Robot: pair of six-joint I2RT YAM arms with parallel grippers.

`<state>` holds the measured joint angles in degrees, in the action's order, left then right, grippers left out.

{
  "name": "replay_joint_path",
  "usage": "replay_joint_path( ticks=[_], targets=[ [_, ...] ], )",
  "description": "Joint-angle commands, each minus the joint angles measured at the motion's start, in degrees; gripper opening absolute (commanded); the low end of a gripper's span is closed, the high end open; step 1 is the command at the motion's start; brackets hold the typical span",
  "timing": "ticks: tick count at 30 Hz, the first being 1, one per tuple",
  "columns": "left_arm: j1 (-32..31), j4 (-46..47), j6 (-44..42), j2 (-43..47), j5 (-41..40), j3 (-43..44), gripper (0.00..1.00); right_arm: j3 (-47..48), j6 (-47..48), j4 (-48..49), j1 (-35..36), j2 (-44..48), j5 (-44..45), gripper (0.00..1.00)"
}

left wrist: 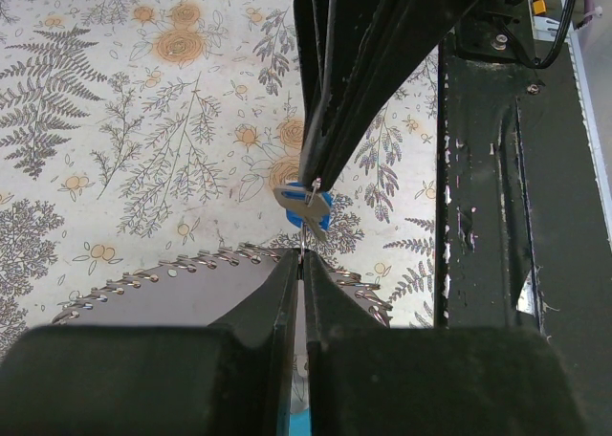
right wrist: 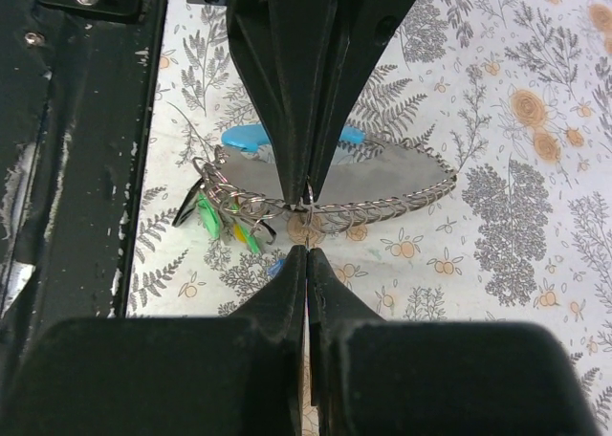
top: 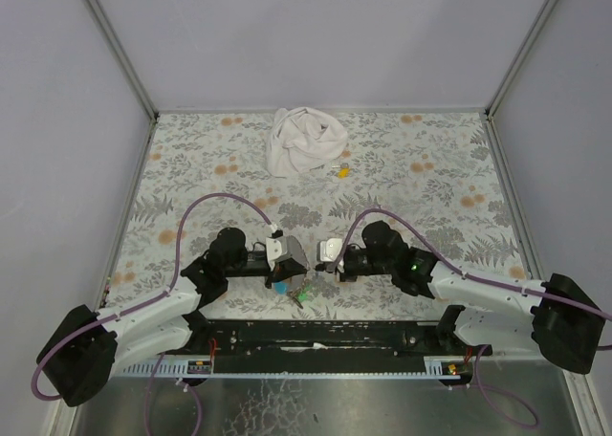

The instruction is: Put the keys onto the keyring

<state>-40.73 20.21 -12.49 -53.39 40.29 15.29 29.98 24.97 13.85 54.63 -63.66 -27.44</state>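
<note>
Blue-capped key [left wrist: 304,205]: silver blade, lying over floral cloth [left wrist: 143,120].
Right gripper [left wrist: 314,178]: directly above key, jaws together, tip at key.
Left gripper [left wrist: 301,256]: directly below key, jaws together.
Keyring strap [left wrist: 182,297]: grey, metal-edged, lower left of key.
Black frame [left wrist: 488,168]: right of key.

Nothing here that I can read.
I find no letter, number, brand or label clear enough to make out, whether ahead of my fingers, under them or off to either side. The one sign is a small green light [top: 414,262] glowing on my right arm [top: 478,285], back from the wrist, and it carries no writing.
</note>
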Motion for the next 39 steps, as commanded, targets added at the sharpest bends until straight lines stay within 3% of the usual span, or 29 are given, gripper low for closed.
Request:
replay_joint_path(
  ticks=[1,39],
  targets=[
    [0.3,4.3,0.4,0.3,0.3,1.4,0.0,0.3,1.8,3.6,1.7,-0.4,4.9,0.0],
    [0.3,3.9,0.4,-0.4,0.5,1.9,0.0,3.2,2.2,1.5,4.2,-1.1,6.2,0.0]
  ],
)
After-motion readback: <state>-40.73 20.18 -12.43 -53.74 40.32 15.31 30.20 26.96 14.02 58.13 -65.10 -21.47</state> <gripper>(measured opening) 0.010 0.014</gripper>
